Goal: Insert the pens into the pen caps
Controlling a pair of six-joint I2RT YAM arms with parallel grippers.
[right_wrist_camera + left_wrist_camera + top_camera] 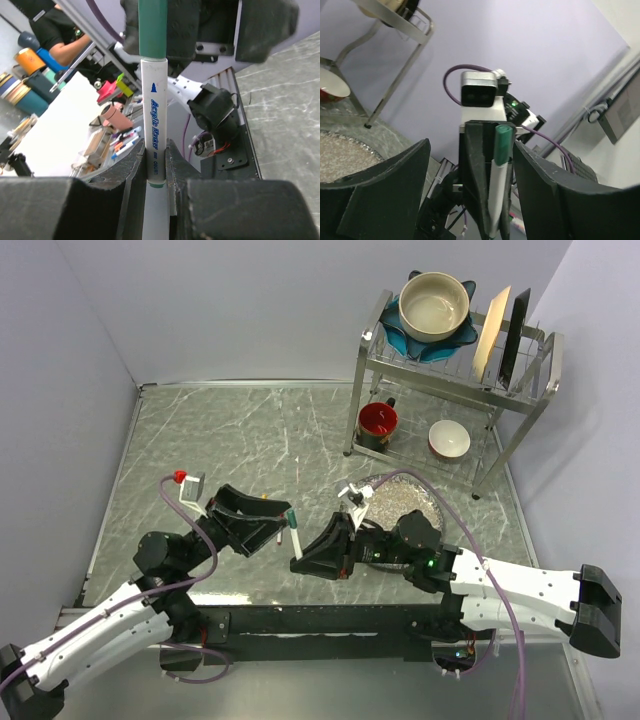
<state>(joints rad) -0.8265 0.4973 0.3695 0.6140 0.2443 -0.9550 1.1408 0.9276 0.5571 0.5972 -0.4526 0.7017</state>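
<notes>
My right gripper (299, 561) is shut on a white-barrelled pen (296, 540) and holds it roughly upright above the table. A dark green pen cap (291, 517) sits on the pen's upper end. In the right wrist view the pen (154, 125) stands pinched between the jaws of my right gripper (156, 167), with the green cap (152, 27) on top. My left gripper (274, 523) is open, its fingers either side of the capped end and not touching it. In the left wrist view the cap (503, 144) shows between the wide-spread fingers (395, 190).
A metal dish rack (365, 360) stands at the back right with a bowl (434, 303), upright plates (500, 335), a red mug (378, 422) and a small bowl (449, 439). A speckled round plate (418, 498) lies under my right arm. Walls close the left and back.
</notes>
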